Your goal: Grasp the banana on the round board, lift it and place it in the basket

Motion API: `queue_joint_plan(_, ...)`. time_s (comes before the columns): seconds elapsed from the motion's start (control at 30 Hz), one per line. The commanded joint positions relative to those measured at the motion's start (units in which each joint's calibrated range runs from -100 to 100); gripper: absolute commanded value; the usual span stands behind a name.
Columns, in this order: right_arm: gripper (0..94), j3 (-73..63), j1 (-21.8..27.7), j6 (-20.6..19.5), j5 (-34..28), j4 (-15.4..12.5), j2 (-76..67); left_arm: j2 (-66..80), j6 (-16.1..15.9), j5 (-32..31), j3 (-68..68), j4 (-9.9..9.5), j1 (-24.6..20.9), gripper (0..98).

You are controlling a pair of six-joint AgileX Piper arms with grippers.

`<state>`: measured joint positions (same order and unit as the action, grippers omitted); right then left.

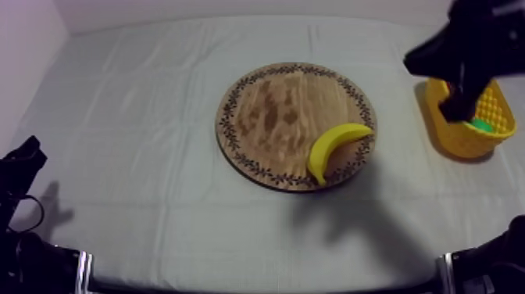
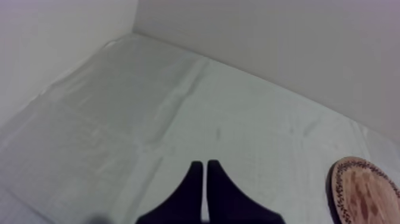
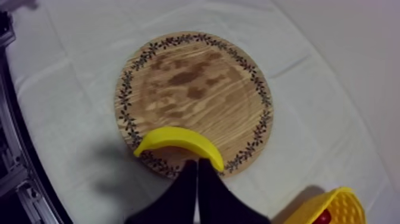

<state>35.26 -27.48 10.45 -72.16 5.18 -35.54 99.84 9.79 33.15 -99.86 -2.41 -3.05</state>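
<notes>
One banana (image 1: 336,148), one wooden board (image 1: 269,117), one yellow basket (image 1: 462,142)

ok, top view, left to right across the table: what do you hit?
My left claw → wooden board → banana, on the board's right edge → yellow basket.

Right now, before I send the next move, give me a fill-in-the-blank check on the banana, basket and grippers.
1. The banana lies on the board, at the edge nearest the basket, which is ____ in colour.
2. The ____ arm hangs above that basket.
3. The left gripper and the right gripper both have their fingers ____, holding nothing.
Missing words: yellow; right; shut.
</notes>
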Motion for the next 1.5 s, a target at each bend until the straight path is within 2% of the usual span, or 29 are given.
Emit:
queue_joint_plan(0.0,0.6,-15.6,-0.2,0.8,-8.1,0.7,11.2,0.0,0.0,0.0,0.0,-0.01,0.0,0.1)
queue_joint_plan(0.23,0.6,-30.2,1.1,3.9,-21.6,2.3,24.5,0.0,0.0,0.0,0.0,-0.01,0.0,0.1)
queue_joint_plan(0.4,0.5,-35.9,2.7,5.2,-24.4,2.5,28.9,0.0,0.0,0.0,0.0,-0.01,0.0,0.1)
queue_joint_plan(0.5,0.5,-36.0,3.3,7.7,-24.7,2.5,29.4,0.0,0.0,0.0,0.0,-0.01,0.0,0.1)
queue_joint_plan(0.6,0.5,-34.5,3.8,13.4,-24.7,2.1,29.0,0.0,0.0,0.0,0.0,-0.01,0.0,0.1)
queue_joint_plan(0.8,0.8,-31.5,4.8,28.5,-24.6,0.4,27.1,0.0,0.0,0.0,0.0,-0.01,0.0,0.1)
queue_joint_plan(1.03,0.9,-29.1,4.8,43.2,-24.7,0.0,25.0,0.0,0.0,0.0,0.0,-0.01,0.0,0.1)
queue_joint_plan(1.13,0.9,-27.9,4.9,48.0,-24.5,0.1,24.6,0.0,0.0,0.0,0.0,-0.01,0.0,0.1)
queue_joint_plan(1.2,1.1,-27.4,5.1,49.8,-24.7,-0.1,24.4,0.0,0.0,0.0,0.0,-0.01,0.0,0.1)
queue_joint_plan(1.3,10.2,-27.1,5.0,50.4,-24.9,-0.2,24.2,0.0,0.0,0.0,0.0,-0.01,0.0,0.1)
queue_joint_plan(1.47,42.4,-27.0,4.1,49.5,-25.0,1.1,24.0,0.0,0.0,0.0,0.0,-0.01,0.0,0.1)
